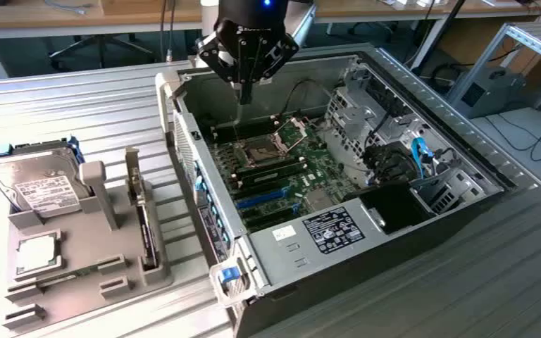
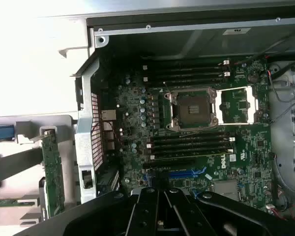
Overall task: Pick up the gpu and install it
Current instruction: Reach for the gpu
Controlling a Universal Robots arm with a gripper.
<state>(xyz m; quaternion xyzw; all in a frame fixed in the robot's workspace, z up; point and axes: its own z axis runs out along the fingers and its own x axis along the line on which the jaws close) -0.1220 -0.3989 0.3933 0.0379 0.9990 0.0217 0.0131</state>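
The fingers (image 1: 245, 90) are pressed together, holding nothing, and hang inside the open case (image 1: 181, 127) above the motherboard (image 1: 280, 176). The gpu (image 1: 139, 211) stands on edge in the grey holder (image 1: 82, 282) on the table (image 1: 73, 98), near the hard drive (image 1: 40, 186), well apart from the fingers

Even bright exterior light; wrist view with blown-out white glare beside a dim, perhaps soft case (image 2: 86, 123)
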